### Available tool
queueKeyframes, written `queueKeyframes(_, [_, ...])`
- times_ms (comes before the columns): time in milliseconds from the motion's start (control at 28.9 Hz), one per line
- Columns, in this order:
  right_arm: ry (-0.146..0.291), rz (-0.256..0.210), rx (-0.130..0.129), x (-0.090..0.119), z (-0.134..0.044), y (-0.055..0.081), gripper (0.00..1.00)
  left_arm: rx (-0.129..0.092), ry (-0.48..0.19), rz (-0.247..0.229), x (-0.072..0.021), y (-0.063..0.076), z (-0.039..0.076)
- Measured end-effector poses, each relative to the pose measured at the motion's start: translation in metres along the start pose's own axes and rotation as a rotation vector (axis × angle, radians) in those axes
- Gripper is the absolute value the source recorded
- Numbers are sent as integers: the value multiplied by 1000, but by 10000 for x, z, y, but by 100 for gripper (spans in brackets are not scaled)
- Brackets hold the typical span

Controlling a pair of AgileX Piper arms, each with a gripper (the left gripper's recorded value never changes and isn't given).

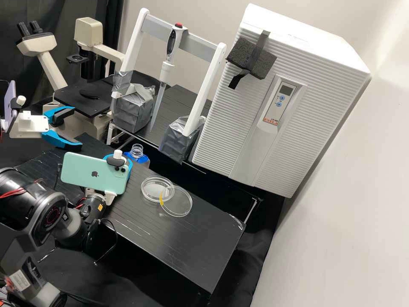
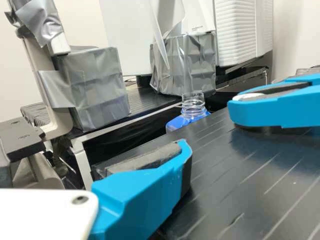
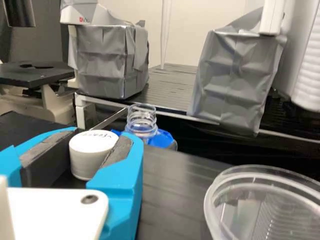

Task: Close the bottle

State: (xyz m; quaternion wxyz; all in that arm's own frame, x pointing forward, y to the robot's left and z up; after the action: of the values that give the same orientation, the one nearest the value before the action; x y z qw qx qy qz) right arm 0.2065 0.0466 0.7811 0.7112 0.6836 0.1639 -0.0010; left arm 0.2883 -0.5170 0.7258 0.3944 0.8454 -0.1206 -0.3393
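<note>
Main worry here: the bottle isn't gripped by anything. It's stood on the bench with its neck open, just past the right claw. The left claw is spread wide and parked well apart from it. So if the cap gets pressed or twisted on, the bottle could be shoved over or spun along with it, and nothing would be tightened.

The cap is pinched between the right claw's fingers, top side up and seated fairly low. That means the fingertips might be knocked against the bottle's shoulder before the thread is caught. A crooked start would probably leave it cross-threaded, or the cap could be popped out of the grip.

Two clear dishes are laid overlapping on the bench near the bottle, so they could be clipped by a wide swing.

Contents: the bottle is clear at the neck and blue lower down, and whether that's liquid or a label can't be told. Nothing is seen in the dishes except a small yellow mark where they overlap.
</note>
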Motion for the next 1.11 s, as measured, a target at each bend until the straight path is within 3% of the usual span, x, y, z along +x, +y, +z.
queueKeyframes(139, [7,44,-35,100,-37,97,0,0,-1,0,2,0,4])
queueKeyframes(312, [-9,90,-59,245,-33,164,0,0,-1,0,2,0,4])
queueKeyframes(554, [-7,100,-93,460,-42,176,0,-7,3,-9,-18,-26,12])
queueKeyframes(970, [-29,124,-77,662,-15,194,0,-10,5,-11,-24,-32,12])
queueKeyframes(1108, [-23,132,-89,698,-30,219,0,-14,7,-15,-35,-45,15])
